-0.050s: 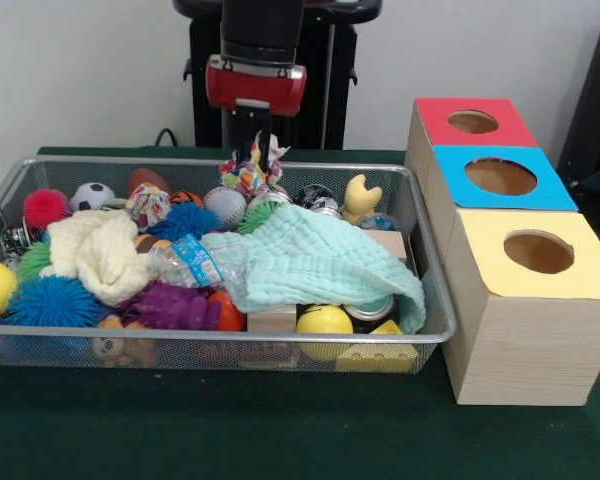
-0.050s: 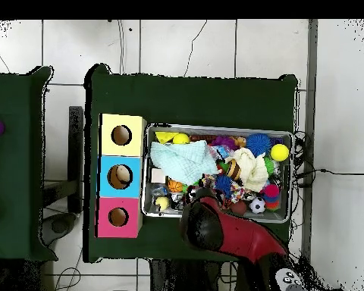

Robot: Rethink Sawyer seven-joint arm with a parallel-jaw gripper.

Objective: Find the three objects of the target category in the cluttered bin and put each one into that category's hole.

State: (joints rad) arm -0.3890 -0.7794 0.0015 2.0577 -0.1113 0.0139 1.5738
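Observation:
A wire mesh bin (image 1: 435, 335) on the green table is heaped with toys, balls and cloths. My gripper (image 1: 262, 140) hangs over the bin's far edge, shut on a multicoloured knotted rope toy (image 1: 247, 174) whose frayed ends stick up beside the fingers. To the right of the bin stand three wooden boxes with round holes on top: red (image 1: 435, 117), blue (image 1: 458, 162) and yellow (image 1: 590, 270). In the overhead view the arm (image 2: 215, 227) covers the gripper and the bin's (image 2: 149, 170) near edge; the yellow (image 2: 109, 125), blue (image 2: 108, 165) and red (image 2: 105, 206) boxes lie left of the bin.
In the bin lie a teal cloth (image 1: 310, 260), a cream cloth (image 1: 100, 250), a plastic water bottle (image 1: 185, 262), blue spiky balls (image 1: 52, 300), a baseball (image 1: 225, 207), a soccer ball (image 1: 92, 195), yellow balls (image 1: 323, 320), a purple toy (image 1: 170, 305) and a wooden block (image 1: 272, 318).

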